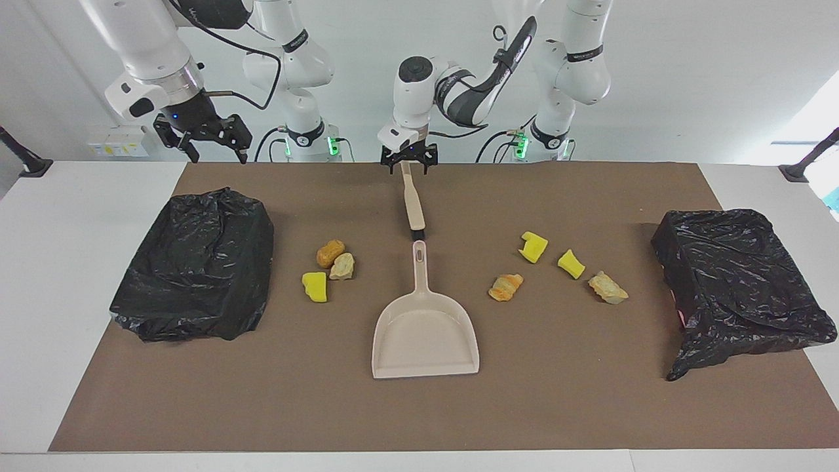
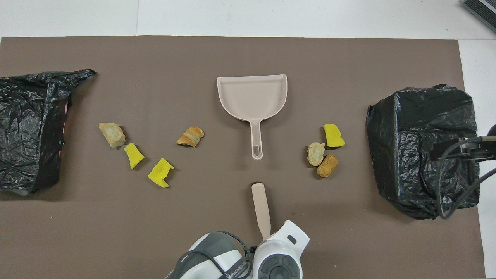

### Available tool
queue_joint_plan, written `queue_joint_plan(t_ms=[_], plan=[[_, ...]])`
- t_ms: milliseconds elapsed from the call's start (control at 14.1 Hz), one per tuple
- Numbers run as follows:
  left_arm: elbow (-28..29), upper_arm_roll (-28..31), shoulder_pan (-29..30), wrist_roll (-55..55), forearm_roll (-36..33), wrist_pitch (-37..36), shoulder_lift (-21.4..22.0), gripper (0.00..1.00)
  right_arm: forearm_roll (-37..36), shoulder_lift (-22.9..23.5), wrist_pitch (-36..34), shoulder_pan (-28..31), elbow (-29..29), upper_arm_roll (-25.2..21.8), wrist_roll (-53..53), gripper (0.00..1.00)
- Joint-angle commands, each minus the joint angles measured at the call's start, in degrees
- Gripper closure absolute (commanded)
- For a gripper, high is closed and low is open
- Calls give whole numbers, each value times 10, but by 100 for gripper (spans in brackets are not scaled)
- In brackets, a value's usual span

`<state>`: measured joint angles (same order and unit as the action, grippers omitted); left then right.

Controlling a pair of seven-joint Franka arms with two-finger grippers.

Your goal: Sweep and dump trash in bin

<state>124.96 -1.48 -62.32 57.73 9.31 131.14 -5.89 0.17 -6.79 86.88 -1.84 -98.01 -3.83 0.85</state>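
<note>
A beige brush (image 1: 413,200) lies on the brown mat, with its bristles pointing at the handle of the beige dustpan (image 1: 425,334). My left gripper (image 1: 409,170) is open above the brush handle's robot-side end. The wrist hides its fingers in the overhead view. Trash lies in two groups: three lumps (image 1: 330,252) toward the right arm's end, and several lumps (image 1: 533,246) toward the left arm's end. My right gripper (image 1: 218,157) hangs open in the air over the bin at its end of the mat.
A second black-bagged bin (image 1: 734,282) stands at the left arm's end of the mat (image 1: 419,413). In the overhead view the dustpan (image 2: 252,97) has its mouth turned away from the robots, and the brush (image 2: 262,209) is nearer to them.
</note>
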Motion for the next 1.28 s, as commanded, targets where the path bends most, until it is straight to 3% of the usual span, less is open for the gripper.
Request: queue_joint_plan(t_ms=[0,71,284,355,638,851,1206], plan=[[1,11,-14,20,11,22,-14,0,-1,-16,12,4,-20,2,-17,0],[1,11,-13,26,12,21,-13,0,-1,-16,12,4,-22,2,-17,0],[-2,13,-5,30,12,-3,-3,20,-1,-17,12,4,-24,2,-17,0],[-4,13,-3,31,12,-11,2,32,-1,-17,12,4,-24,2,-17,0],[-3,13,4,33,13,-27,4,100,-1,-17,12,4,-24,2,-17,0],[-6,18,26,33,13,-64,18,100,-2,-16,14,4,-24,2,-16,0],[-37,21,126,26,-28,-163,48,100,-5,-2,22,-2,-9,18,-9,0]])
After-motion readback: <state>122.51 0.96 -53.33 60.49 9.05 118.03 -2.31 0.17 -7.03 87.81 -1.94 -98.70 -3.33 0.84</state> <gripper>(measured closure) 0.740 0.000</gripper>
